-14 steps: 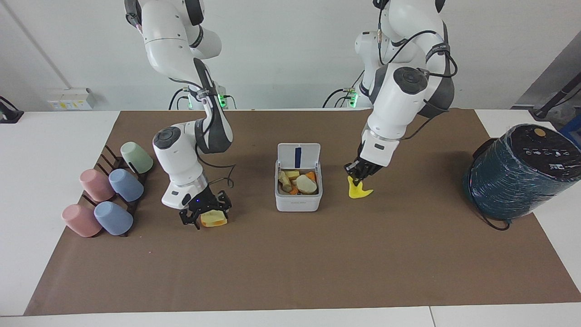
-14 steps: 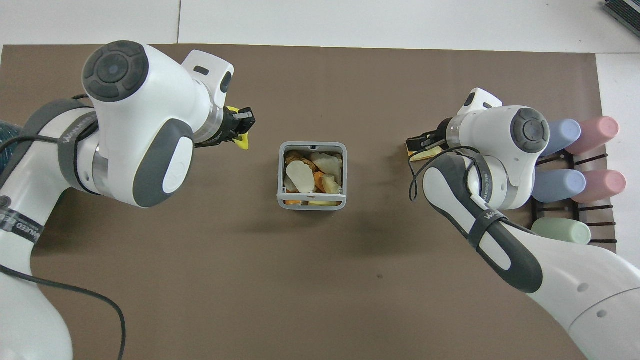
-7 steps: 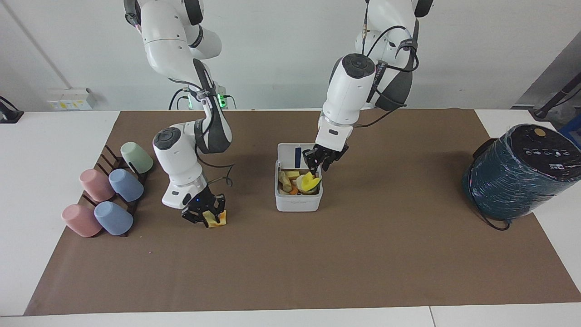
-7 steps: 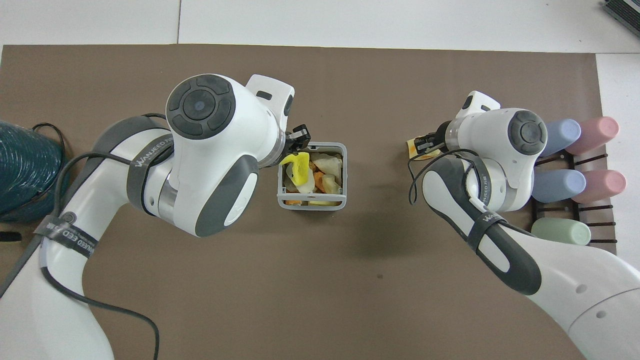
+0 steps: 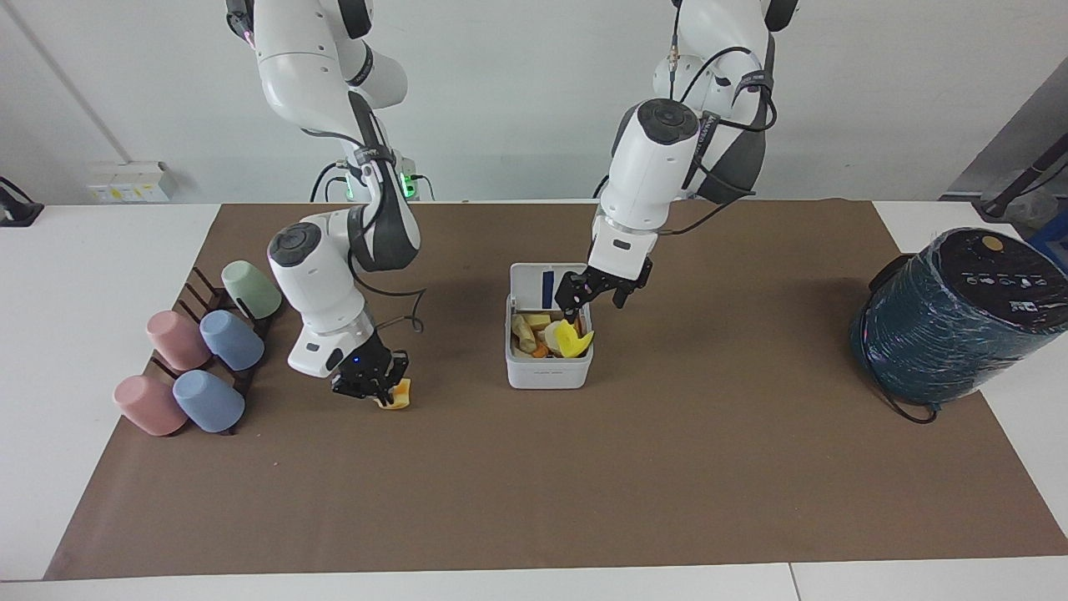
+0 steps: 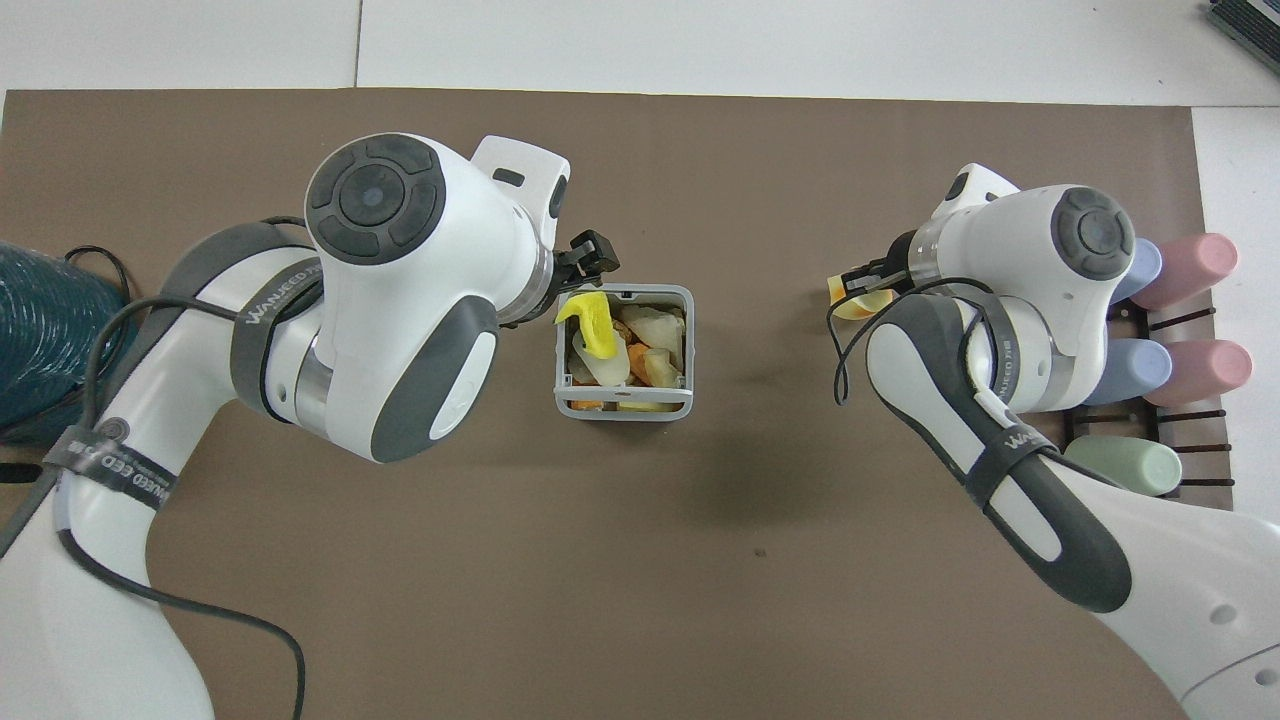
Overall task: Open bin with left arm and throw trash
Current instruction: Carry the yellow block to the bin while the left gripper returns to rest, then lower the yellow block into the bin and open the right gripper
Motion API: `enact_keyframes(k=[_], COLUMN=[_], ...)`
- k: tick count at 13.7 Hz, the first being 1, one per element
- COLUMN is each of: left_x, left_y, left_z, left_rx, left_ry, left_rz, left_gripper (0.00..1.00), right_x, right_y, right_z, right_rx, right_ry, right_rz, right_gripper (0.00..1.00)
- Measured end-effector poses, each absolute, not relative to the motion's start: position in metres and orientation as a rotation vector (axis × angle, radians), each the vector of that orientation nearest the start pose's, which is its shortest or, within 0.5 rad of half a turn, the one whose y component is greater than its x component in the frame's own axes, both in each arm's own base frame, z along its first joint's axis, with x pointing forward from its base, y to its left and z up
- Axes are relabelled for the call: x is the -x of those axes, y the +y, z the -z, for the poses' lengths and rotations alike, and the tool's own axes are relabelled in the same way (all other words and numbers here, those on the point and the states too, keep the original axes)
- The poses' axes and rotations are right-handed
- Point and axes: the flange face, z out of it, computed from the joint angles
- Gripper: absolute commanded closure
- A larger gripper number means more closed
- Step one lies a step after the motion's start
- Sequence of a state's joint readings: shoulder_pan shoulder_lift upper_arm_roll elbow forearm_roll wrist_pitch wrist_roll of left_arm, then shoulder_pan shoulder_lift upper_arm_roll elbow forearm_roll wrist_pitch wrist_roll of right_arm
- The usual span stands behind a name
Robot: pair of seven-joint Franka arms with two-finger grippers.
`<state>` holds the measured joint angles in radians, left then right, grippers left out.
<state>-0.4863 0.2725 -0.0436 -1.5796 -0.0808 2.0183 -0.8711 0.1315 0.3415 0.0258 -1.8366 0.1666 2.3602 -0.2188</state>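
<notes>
The white bin (image 5: 549, 374) stands mid-table with its lid (image 5: 551, 284) flipped up, and holds several food scraps. The bright yellow scrap (image 5: 571, 339) lies on top of them against the rim toward the left arm's end; it also shows in the overhead view (image 6: 592, 324). A cream-white lump (image 6: 604, 366) lies under it. My left gripper (image 5: 594, 291) hangs open and empty just over that rim. My right gripper (image 5: 369, 381) is shut on the yellow-orange wedge (image 5: 396, 395) low over the mat, beside the cups.
Pastel cups (image 5: 200, 351) lie on a dark rack at the right arm's end of the table. A large dark teal cylinder (image 5: 959, 317) with a cable stands at the left arm's end. The bin's rim (image 6: 622, 405) is grey.
My left gripper carried the yellow scrap from the mat to the bin, let it go and opened above it. My right gripper shut on the wedge and lifted it slightly.
</notes>
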Motion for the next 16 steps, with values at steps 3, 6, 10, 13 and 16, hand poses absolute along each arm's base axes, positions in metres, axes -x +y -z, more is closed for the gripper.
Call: enact_keyframes(k=[3,6,10,13,16], left_x=[-0.591,-0.618,-0.64,-0.637,-0.619], left_y=[-0.288,-0.204,-0.072,-0.011,0.0], left_z=[-0.509,-0.522,-0.525,-0.54,-0.582], left_rx=[3.201,3.171,3.123,3.125,3.128], left_ry=[-0.575,-0.449,-0.259,-0.151,-0.085], left_rz=[0.112,0.054,-0.003,-0.041,0.014], left_gripper=[0.13,0.13,0.12,0.02,0.0], right_x=[-0.64,-0.634,-0.61,-0.592,-0.585], right_y=[0.134,0.199,0.295,0.343,0.351], right_z=[-0.434,-0.455,-0.453,-0.435,-0.417], right_rx=[2.905,2.729,2.603,2.582,2.602], right_ry=[-0.078,0.212,0.399,0.442,0.449], right_rz=[0.229,0.247,0.244,0.21,0.17], right_gripper=[1.0,1.0,1.0,1.0,1.0])
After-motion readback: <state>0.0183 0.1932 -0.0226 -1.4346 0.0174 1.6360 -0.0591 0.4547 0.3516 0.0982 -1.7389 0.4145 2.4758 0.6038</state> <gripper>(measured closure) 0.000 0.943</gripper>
